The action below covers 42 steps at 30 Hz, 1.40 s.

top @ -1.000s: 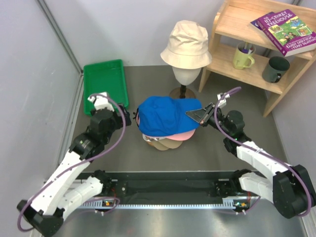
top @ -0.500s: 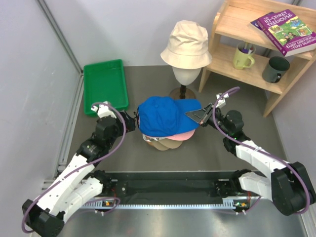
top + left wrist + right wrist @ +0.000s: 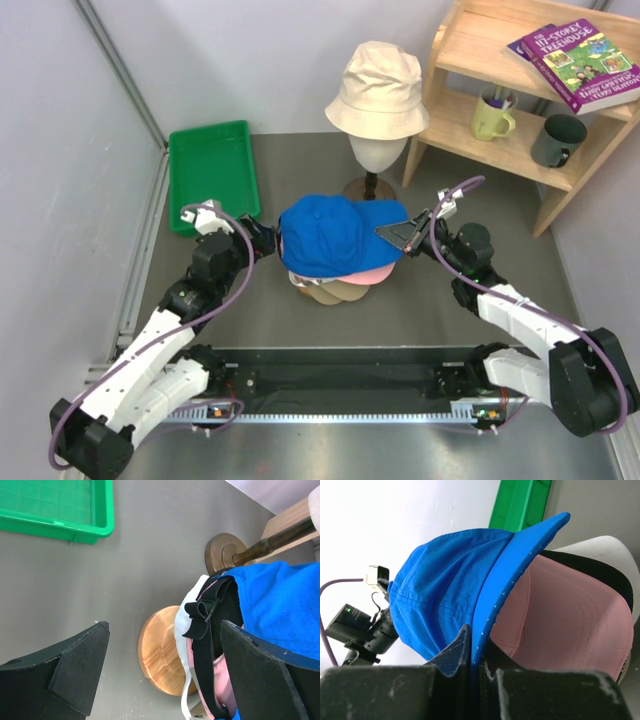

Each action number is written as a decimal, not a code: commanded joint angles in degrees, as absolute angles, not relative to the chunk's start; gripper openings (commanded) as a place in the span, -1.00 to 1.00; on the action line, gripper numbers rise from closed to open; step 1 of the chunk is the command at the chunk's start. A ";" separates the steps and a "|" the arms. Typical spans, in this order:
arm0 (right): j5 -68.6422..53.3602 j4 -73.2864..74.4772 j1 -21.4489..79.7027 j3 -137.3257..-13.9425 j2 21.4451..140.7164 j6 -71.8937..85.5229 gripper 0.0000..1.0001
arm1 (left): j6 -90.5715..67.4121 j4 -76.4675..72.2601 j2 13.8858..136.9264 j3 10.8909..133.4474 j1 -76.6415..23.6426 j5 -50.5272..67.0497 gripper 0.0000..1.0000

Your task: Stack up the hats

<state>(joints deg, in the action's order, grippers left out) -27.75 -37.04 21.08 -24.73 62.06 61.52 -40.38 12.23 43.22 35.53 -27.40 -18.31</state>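
A blue cap (image 3: 325, 234) lies on top of a pile with the pink cap (image 3: 372, 274) and tan cap (image 3: 325, 293) under it, over a round wooden stand (image 3: 159, 652). My right gripper (image 3: 400, 236) is shut on the blue cap's brim (image 3: 512, 582); the pink cap (image 3: 560, 625) and white cap (image 3: 600, 547) show beneath. My left gripper (image 3: 268, 240) is open at the back of the pile, its fingers (image 3: 80, 667) either side of the caps' rear straps (image 3: 207, 615). A cream bucket hat (image 3: 378, 90) sits on the head form (image 3: 375, 152) behind.
A green tray (image 3: 212, 172) lies at the back left. A wooden shelf (image 3: 510, 90) at the back right holds a book (image 3: 575, 62) and two mugs (image 3: 492, 118). The head form's stand base (image 3: 223, 552) sits just behind the pile. Grey walls close both sides.
My left gripper has moved down a little at the back of the cap pile. The right gripper and the blue cap have stayed put.
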 commanded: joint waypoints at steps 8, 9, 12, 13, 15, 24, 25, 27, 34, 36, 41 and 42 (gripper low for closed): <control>-27.51 -32.44 19.86 -24.96 62.58 57.83 -1.00 | -40.17 3.60 47.72 32.87 -25.49 -13.62 0.91; -27.51 -32.43 19.86 -25.05 62.58 57.83 -1.00 | -40.17 3.86 47.90 32.70 -25.49 -13.62 0.90; -27.51 -31.91 19.86 -25.14 62.67 57.57 -1.00 | -40.17 5.61 48.86 32.69 -25.49 -14.41 0.88; -27.42 -31.47 19.86 -25.22 62.67 57.13 -1.00 | -40.43 6.23 49.22 32.78 -25.49 -14.85 0.87; -27.25 -29.63 19.86 -25.57 62.84 56.95 -0.91 | -40.87 7.20 50.70 32.96 -25.40 -14.94 0.87; -24.35 -22.15 19.95 -27.51 61.44 52.30 0.47 | -41.31 9.50 56.95 35.59 -25.40 -13.19 0.89; -23.82 -21.10 19.86 -27.94 61.26 51.51 0.56 | -41.22 9.32 57.21 35.60 -25.40 -13.18 0.89; -23.21 -19.61 19.95 -28.39 60.82 50.81 0.62 | -41.22 10.10 58.26 36.12 -25.40 -13.88 0.89; -17.24 -11.26 19.86 -30.75 58.62 45.62 0.85 | -41.92 13.27 59.51 36.74 -25.40 -15.21 0.89; -14.87 -7.23 19.86 -31.55 57.75 43.96 0.92 | -41.75 12.83 58.98 36.65 -25.40 -15.12 0.90; -8.18 -1.86 19.86 -32.78 56.08 41.84 0.99 | -40.78 13.45 58.18 37.44 -25.40 -15.91 0.94; -7.22 -0.89 19.78 -33.04 55.99 41.31 0.99 | -40.69 13.71 58.10 37.62 -25.40 -15.91 0.95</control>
<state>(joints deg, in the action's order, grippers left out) -14.00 -7.35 20.45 -30.02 57.84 45.12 -42.09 10.00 58.72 36.01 -25.63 -14.11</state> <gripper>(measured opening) 0.993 0.966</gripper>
